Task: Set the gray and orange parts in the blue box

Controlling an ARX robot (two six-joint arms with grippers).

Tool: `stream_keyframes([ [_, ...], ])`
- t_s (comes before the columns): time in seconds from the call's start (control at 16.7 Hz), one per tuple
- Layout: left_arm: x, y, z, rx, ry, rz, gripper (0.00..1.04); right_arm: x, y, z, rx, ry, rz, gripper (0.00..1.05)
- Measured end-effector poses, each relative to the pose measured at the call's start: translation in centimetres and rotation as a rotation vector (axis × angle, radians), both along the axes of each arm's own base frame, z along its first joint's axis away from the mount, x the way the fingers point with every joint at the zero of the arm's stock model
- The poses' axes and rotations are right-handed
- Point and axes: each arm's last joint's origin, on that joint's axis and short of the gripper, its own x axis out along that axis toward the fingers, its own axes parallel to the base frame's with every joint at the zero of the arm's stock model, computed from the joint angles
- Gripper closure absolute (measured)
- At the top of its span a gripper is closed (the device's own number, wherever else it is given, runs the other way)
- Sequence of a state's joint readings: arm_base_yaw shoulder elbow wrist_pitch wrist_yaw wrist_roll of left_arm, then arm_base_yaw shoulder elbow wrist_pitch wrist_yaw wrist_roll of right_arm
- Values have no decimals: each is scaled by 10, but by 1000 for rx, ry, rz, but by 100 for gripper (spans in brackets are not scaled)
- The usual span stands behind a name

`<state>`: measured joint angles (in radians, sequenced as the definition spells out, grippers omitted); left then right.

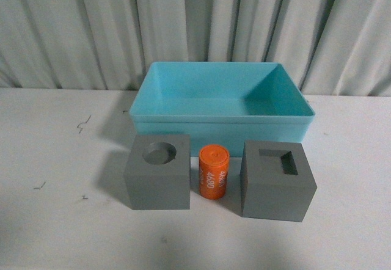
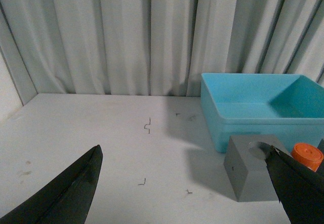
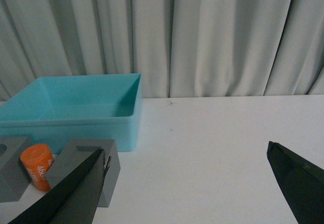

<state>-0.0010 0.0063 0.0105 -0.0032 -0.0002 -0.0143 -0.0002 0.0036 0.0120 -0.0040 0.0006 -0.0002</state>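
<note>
On the white table, a gray cube with a round top hole [image 1: 157, 171] stands left of a small orange cylinder with white digits [image 1: 213, 171]. A gray cube with a square hole [image 1: 277, 179] stands to its right. Behind all three sits the blue box [image 1: 183, 125], with nothing inside. Neither arm shows in the front view. My left gripper [image 2: 183, 155] is open, well short of the round-hole cube [image 2: 246, 176] and the orange cylinder [image 2: 307, 156]. My right gripper [image 3: 186, 155] is open over bare table, with the square-hole cube [image 3: 87, 159], orange cylinder [image 3: 37, 166] and blue box [image 3: 76, 126] off to one side.
A pleated gray curtain [image 1: 195, 25] hangs close behind the blue box. Small dark scraps [image 1: 82, 123] lie on the table left of the box. Bare white tabletop [image 1: 55, 160] stretches to both sides of the parts.
</note>
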Motion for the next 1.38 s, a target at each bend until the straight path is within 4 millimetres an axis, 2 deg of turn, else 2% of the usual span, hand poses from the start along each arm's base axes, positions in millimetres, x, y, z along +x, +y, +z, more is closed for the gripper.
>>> stream_keyframes([
  [1.26, 0, 0, 0, 0, 0, 0, 7, 0, 0, 0, 0, 0, 0, 6],
  [1.32, 0, 0, 0, 0, 0, 0, 7, 0, 0, -3, 31, 67, -39, 6],
  [1.38, 0, 0, 0, 0, 1, 3, 7, 5, 5, -1, 98, 358, -205, 6],
])
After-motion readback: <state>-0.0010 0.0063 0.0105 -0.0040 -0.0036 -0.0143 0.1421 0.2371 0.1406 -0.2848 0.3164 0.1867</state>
